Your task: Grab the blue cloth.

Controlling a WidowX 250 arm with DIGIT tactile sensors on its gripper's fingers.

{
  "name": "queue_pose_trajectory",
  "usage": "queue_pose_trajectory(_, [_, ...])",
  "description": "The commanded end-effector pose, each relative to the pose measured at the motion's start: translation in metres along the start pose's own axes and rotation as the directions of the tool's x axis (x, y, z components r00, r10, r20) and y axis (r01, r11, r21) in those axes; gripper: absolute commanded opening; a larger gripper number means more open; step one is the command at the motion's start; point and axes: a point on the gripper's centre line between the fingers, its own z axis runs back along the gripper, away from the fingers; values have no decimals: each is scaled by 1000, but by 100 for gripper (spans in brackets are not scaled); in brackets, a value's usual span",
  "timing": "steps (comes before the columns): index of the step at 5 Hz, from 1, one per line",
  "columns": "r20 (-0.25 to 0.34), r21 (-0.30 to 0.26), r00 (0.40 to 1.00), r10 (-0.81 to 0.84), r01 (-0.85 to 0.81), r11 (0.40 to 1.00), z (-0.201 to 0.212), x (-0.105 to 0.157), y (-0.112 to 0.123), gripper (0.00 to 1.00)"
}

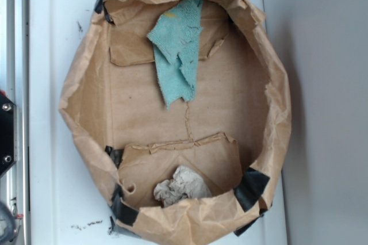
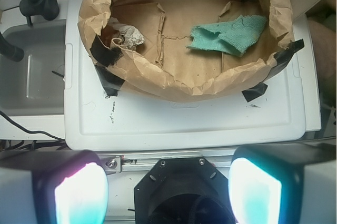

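White tray holds everything. Only a taped brown paper bag sits straight on it, rolled down and open.

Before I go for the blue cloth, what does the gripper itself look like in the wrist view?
The gripper has two broad, pale grey fingers with rounded pads that glow teal to pink-white in the light. Between them sits a black angular mount with small screws, under a silver metal bar. No markings or cables show on it.

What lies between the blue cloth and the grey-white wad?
Only bare brown paper lining, with a torn flap seam crossing it; the exterior view shows this best.
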Motion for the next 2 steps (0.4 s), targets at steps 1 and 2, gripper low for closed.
queue_pose_trajectory(1, [0,0,1000,0,0,1000,0,0,0,100])
queue_pose_trajectory(2, [-2,-49,999,-44,44,998,8,51,4,100])
